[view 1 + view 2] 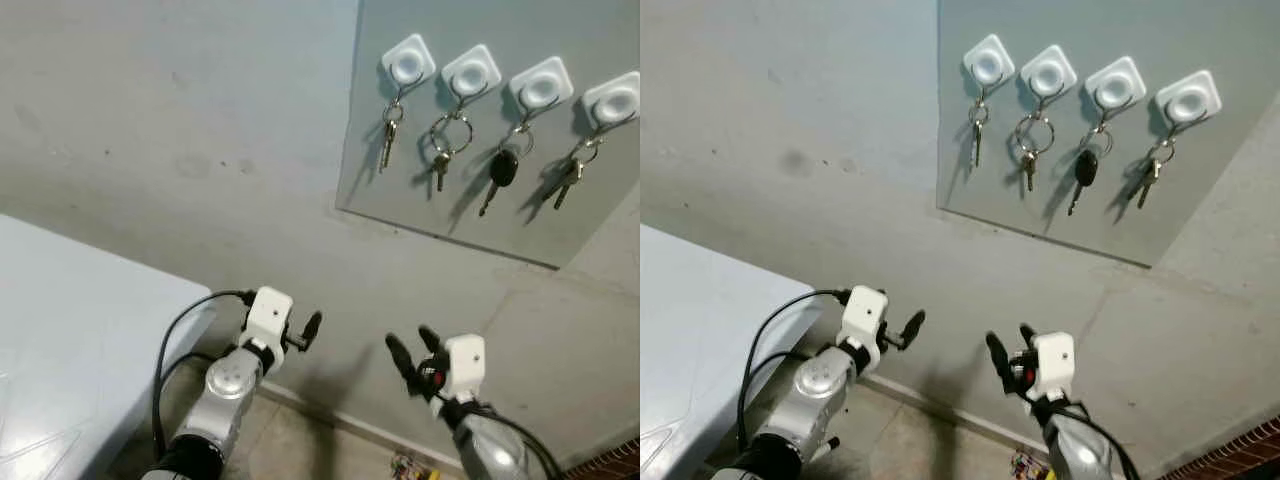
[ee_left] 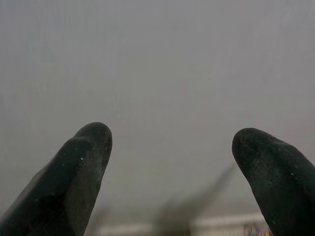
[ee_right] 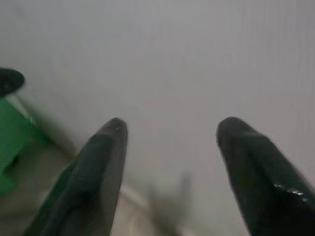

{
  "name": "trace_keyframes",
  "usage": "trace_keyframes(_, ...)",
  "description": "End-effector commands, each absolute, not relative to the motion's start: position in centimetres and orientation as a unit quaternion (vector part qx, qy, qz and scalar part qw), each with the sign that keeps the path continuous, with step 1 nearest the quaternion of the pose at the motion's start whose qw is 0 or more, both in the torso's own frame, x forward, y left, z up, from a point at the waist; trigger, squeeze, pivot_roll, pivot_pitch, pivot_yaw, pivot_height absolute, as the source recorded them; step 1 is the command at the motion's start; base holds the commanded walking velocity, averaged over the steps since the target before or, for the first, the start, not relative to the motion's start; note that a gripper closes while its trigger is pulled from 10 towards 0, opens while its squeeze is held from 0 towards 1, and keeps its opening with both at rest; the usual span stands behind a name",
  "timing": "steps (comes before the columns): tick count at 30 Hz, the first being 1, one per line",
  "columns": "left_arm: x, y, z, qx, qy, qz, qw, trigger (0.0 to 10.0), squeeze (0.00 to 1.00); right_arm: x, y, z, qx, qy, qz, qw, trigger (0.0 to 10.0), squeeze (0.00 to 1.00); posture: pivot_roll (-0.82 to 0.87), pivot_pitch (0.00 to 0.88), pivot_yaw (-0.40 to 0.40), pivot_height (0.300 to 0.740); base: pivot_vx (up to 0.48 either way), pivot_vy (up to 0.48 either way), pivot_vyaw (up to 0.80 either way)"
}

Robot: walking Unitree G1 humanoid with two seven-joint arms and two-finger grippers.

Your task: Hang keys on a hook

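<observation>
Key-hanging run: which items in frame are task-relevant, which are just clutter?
Task-relevant:
- four white hooks on the grey wall panel
- key sets hanging on them, e.g. the black-headed key
- left end effector, open, empty
- right end effector, open, empty

Clutter:
- white table
- small colourful object on floor

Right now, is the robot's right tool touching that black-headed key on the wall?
Apart. In the left eye view the right tool hangs low, open and empty, with bare wall between it and the black-headed key on its hook above.
</observation>
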State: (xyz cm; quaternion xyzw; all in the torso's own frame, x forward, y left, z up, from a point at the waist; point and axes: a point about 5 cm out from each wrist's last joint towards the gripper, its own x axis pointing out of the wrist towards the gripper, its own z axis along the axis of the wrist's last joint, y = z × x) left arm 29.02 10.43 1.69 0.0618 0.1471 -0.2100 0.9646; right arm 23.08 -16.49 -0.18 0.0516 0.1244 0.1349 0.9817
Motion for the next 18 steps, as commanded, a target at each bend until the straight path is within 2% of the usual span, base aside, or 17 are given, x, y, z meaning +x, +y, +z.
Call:
trace_keyframes(1, 28.7, 11.1, 0.7, 0.072, 0.168, -0.199, 0.963, 10.0, 0.00, 22.6, -17.1, -1.4, 0.046, 0.150, 0.112, 0.981, 10.0, 0.00, -0.07, 0.013, 0.000, 0.711, 0.000, 0.000, 0.00)
trace_keyframes(7, 26.8, 12.0, -2.0, 0.093, 0.242, -0.193, 0.946, 10.0, 0.00, 20.9, -17.4, -4.3, 0.045, 0.231, 0.084, 0.968, 10.0, 0.00, -0.08, 0.008, 0.007, 0.711, 0.000, 0.000, 0.00)
trace_keyframes(11, 26.4, 12.2, -2.5, 0.089, 0.257, -0.189, 0.943, 10.0, 0.00, 20.5, -17.6, -4.8, 0.043, 0.247, 0.078, 0.965, 10.0, 0.00, -0.08, 0.005, 0.008, 0.711, 0.000, 0.000, 0.00)
trace_keyframes(16, 24.6, 12.8, -4.3, 0.114, 0.301, -0.191, 0.927, 10.0, 0.00, 18.5, -18.7, -6.8, 0.043, 0.314, 0.028, 0.948, 10.0, 0.00, -0.09, 0.000, 0.013, 0.711, 0.000, 0.000, 0.00)
trace_keyframes(18, 23.7, 13.1, -5.1, 0.101, 0.328, -0.177, 0.922, 10.0, 0.00, 17.5, -19.2, -7.5, 0.043, 0.343, 0.006, 0.938, 10.0, 0.00, -0.09, 0.000, 0.013, 0.711, 0.000, 0.000, 0.00)
